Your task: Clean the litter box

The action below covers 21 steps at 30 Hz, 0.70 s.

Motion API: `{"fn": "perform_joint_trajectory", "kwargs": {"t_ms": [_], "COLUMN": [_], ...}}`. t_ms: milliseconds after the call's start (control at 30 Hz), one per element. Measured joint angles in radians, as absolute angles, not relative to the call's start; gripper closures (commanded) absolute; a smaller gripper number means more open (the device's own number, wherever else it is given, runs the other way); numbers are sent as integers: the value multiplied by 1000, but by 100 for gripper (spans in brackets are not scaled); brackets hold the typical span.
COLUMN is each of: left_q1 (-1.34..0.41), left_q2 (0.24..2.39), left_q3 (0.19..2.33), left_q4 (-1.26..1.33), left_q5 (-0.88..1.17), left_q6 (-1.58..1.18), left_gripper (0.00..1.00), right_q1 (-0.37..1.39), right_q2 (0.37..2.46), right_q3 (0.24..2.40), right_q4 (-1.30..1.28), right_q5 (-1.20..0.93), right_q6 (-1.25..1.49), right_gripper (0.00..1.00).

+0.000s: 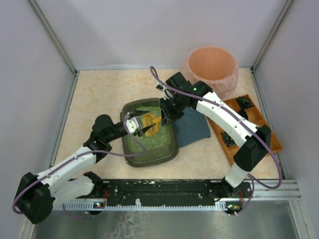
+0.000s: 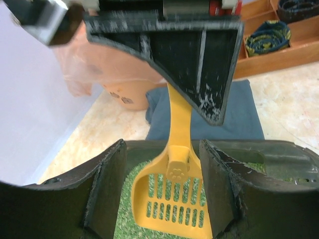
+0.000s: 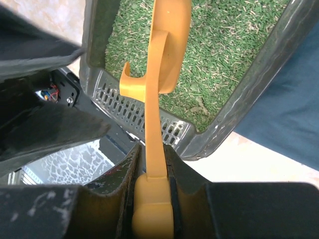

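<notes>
Closest to the right wrist camera, found the right tool [image 3: 152, 167] clamped together on the handle of a yellow scoop [image 3: 162, 59], its shaft running up and away over green litter. Just beyond, saw the grated wall and raised rim of the dark grey-brown litter box [image 3: 127, 107].

From the left wrist camera, found the left tool [image 2: 164, 191] with jaws apart, flanking the scoop's slotted head without visibly touching it, above the litter.

From overhead, placed the litter box near the middle of the table [image 1: 99, 92], with both tools meeting over its far half. Noted a blue cloth [image 1: 195, 127] touching the box's right side, partly under the right arm. Farther right, noted an orange compartmented tray [image 1: 262, 115]; at the far right corner, a round pink-lined bin [image 1: 222, 82].

Judged the step as readying the scoop for sifting, with only the right tool holding it. Judged the next move to call for closing the left tool on the scoop, then letting go with the right. Could catch the scoop on the raised rim if tilted too low. Found open table left of the box and beyond it; found little room on the right, crowded by cloth, tray and bin.
</notes>
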<state>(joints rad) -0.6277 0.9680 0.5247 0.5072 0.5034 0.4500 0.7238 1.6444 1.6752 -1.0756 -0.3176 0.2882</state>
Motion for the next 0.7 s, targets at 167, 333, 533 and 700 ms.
{"fn": "perform_joint_trajectory", "kwargs": {"t_ms": [167,333,533,700], "left_q1": [-628,-628,-628,-628], "left_q2": [1039,1116,1154,1152], "left_q3": [529,569,615,632], "left_q4": [488,470,456,444], "left_q5": [508,514,548,581], "left_q6": [451,457,472,485], "left_gripper": [32,36,84,100], "right_q1": [724,724,724,724], "right_q2": [1631,1627,1623,1621], "right_q3": [1676,1677,1676,1676], "right_q4": [-1075,-1071,-1034,-1010], "right_q5": [-361,-401,-421,-406], "right_q6": [289,289,289,299], "right_gripper": [100,100,87,52]}}
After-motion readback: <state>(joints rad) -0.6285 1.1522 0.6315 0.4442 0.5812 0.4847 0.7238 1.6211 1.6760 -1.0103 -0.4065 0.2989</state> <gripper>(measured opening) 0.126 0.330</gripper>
